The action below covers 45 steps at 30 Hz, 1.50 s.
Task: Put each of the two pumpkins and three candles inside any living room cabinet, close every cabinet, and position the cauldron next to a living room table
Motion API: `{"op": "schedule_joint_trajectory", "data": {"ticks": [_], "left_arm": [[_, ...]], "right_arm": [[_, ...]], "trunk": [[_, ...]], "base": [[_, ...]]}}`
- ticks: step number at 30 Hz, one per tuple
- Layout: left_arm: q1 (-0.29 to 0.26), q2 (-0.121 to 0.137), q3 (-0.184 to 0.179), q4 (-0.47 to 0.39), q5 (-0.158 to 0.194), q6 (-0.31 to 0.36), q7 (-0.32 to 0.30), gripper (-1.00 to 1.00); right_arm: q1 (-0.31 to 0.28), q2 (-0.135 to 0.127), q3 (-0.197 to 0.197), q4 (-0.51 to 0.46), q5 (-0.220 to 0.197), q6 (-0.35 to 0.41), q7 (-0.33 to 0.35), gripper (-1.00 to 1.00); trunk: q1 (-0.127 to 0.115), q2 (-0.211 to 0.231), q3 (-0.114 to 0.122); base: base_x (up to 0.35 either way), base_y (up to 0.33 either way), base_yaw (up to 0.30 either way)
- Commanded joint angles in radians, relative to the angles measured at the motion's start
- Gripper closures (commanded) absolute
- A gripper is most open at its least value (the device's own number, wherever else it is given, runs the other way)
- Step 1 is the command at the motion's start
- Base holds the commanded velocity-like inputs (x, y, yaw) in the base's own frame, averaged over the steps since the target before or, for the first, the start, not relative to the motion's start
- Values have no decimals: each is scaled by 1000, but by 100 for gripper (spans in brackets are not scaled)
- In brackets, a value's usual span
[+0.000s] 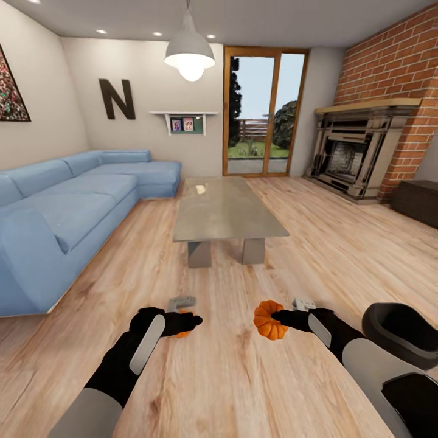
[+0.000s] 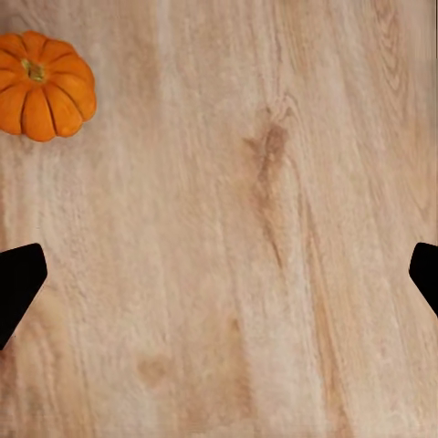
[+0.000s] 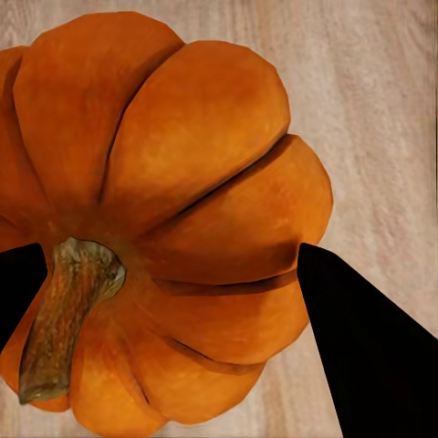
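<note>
A bright-orange ribbed pumpkin (image 3: 173, 210) with a brown stem sits clamped between the black fingers of the right gripper (image 1: 281, 317), held above the pale wooden floor (image 1: 243, 389). A second small orange pumpkin (image 2: 44, 84) lies on the floorboards, partly hidden under the left gripper (image 1: 193, 319), whose fingers are spread wide with nothing between them. A round black cauldron (image 1: 403, 331) stands just beside the right arm. Ahead, well apart, a low glass-topped coffee table (image 1: 226, 210) stands on grey block legs, between a blue sofa (image 1: 67, 207) and a brick fireplace (image 1: 359, 152).

Matt ribbed pumpkin (image 3: 173, 201), grained wood floor (image 2: 274, 228)
</note>
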Motion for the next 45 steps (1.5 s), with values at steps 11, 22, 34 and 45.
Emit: {"op": "schedule_joint_trajectory", "data": {"ticks": [11, 22, 34, 45], "left_arm": [[0, 1, 0, -1, 10, 0, 10, -100], [0, 17, 3, -10, 12, -28, 3, -100], [0, 49, 10, 58, 10, -50, 0, -100], [1, 51, 12, 119, 11, -80, -34, -100]], "right_arm": [[-1, -1, 3, -2, 0, 4, -2, 100], [-21, -4, -21, -45, 1, -1, -5, 100], [-15, -5, -22, -110, 10, 4, -14, 100], [-15, -7, -24, -110, 11, 8, -13, 100]], "trunk": [[0, 0, -1], [-2, 1, 22], [-4, 2, 34], [-4, 2, 34]], "base": [[156, 295, -176], [7, 108, -3], [57, 32, 0], [250, 118, -37]]}}
